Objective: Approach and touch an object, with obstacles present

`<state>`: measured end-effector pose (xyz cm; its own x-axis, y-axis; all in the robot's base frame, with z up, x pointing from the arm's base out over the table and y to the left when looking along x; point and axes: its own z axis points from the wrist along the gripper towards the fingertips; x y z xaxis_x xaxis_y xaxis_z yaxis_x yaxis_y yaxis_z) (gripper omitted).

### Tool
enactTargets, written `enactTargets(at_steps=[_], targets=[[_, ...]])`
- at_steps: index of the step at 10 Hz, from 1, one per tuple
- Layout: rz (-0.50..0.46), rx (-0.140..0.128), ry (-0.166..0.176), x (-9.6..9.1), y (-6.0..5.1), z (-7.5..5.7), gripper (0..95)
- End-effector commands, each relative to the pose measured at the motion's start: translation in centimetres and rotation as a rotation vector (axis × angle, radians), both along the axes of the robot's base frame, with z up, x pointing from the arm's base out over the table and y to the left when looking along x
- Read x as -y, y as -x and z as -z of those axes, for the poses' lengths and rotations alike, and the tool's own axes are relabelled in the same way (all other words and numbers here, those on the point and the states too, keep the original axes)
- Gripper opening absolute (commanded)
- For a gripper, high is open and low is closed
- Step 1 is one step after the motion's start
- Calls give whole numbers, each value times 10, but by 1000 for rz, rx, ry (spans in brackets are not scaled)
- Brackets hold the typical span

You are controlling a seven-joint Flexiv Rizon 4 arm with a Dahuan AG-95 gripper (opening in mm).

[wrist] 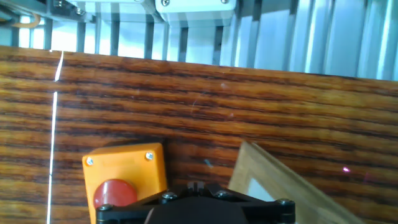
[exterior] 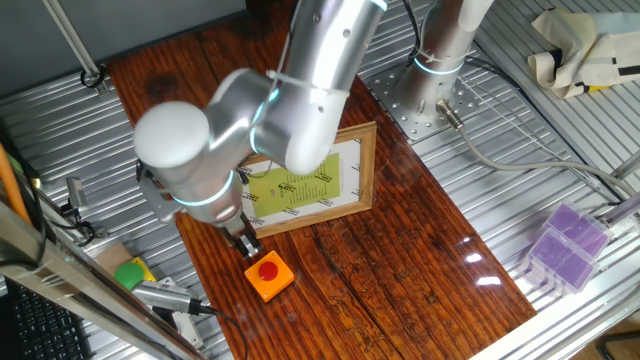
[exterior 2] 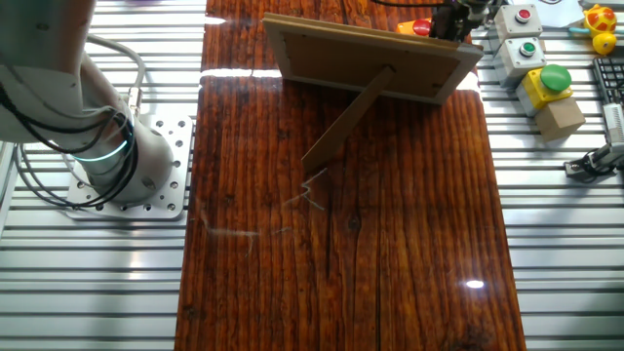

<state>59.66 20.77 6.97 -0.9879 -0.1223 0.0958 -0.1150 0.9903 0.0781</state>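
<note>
The small orange box (exterior: 270, 277) with a round red button (exterior: 268, 269) lies on the wooden table in front of the frame. In the hand view the box (wrist: 124, 169) is at the lower left. The light wooden picture frame (exterior: 312, 184) with its yellow-green sheet stands just behind it. The other fixed view shows the frame's back (exterior 2: 370, 57) and a bit of the box (exterior 2: 415, 27) behind it. My gripper (exterior: 246, 246) hangs low at the box's far-left corner, between box and frame, with the fingertips together and nothing between them. I cannot tell whether it touches the box.
A green-and-yellow item (exterior: 133, 272) and cables lie on the metal rack left of the table. Button boxes (exterior 2: 531, 49) stand on the same rack. A purple container (exterior: 567, 245) sits at the right. The arm's base (exterior: 440, 60) is at the back.
</note>
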Motion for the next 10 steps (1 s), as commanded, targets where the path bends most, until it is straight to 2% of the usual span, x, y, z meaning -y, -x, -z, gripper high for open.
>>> enactTargets(at_steps=[1, 4, 7, 10], targets=[[3, 2, 1, -6, 2, 4, 0], [23, 11, -12, -16, 5, 15, 0], [41, 13, -11, -23, 7, 17, 0], [37, 15, -10, -23, 7, 17, 0]])
